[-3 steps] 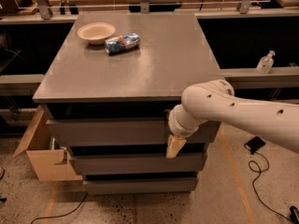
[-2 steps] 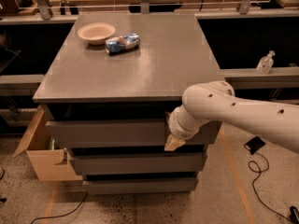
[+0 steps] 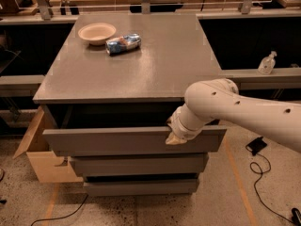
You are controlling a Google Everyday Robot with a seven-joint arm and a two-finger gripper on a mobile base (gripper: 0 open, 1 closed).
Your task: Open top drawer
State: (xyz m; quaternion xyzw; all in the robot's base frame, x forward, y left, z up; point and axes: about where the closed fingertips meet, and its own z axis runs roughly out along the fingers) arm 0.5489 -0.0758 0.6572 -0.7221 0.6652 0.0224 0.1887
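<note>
One gripper sits at 3 o'clock on the part-open top drawer, grip unclear; next, probably a pull toward 6 o'clock.

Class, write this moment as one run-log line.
gripper: at upper edge of top drawer | top drawer: partly open | tabletop: bowl, can

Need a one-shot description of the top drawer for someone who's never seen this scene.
Find the big grey cabinet mid-scene with a bowl on top. Directly under its top sits the top drawer, uppermost of three flat grey handleless fronts. It is wider and taller than the middle front and bottom front, sticks out furthest, and has the gripper at its upper edge.
</note>
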